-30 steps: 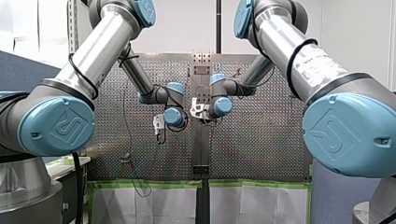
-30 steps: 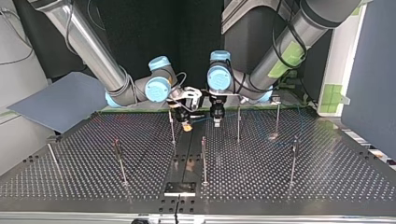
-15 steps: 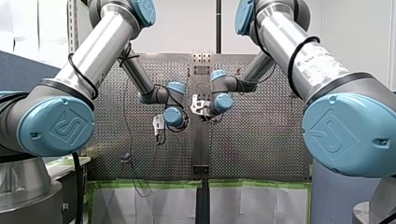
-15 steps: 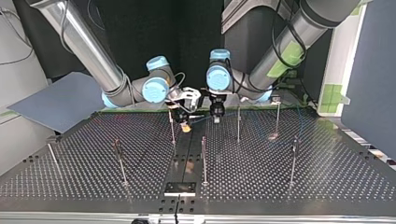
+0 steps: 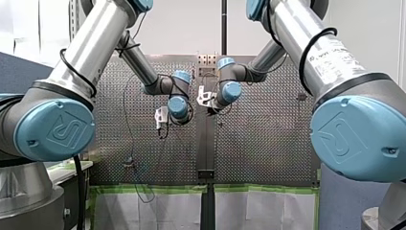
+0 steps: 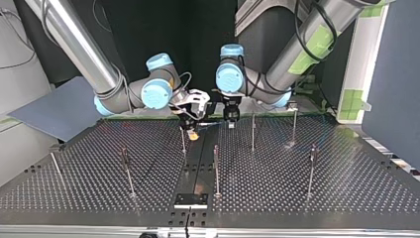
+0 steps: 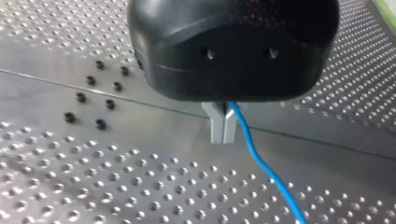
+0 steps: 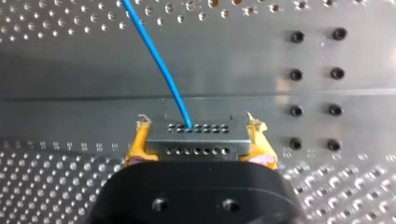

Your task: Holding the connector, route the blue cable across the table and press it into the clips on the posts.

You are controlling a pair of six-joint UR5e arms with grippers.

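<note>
The right pincer (image 8: 196, 141) was clenched on the grey perforated metal connector (image 8: 196, 133). The left pincer (image 7: 223, 125) was closed around the thin blue cable (image 7: 266, 170). Both hung above the perforated metal worktop (image 6: 89, 193). No slim upright post (image 6: 216, 168) visibly held cable, so clip pressing apparently remained.

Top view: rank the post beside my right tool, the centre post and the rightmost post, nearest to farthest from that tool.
1. Post beside my right tool, at the back.
2. Centre post, nearer the camera.
3. Rightmost post, far over at the view's right.
</note>
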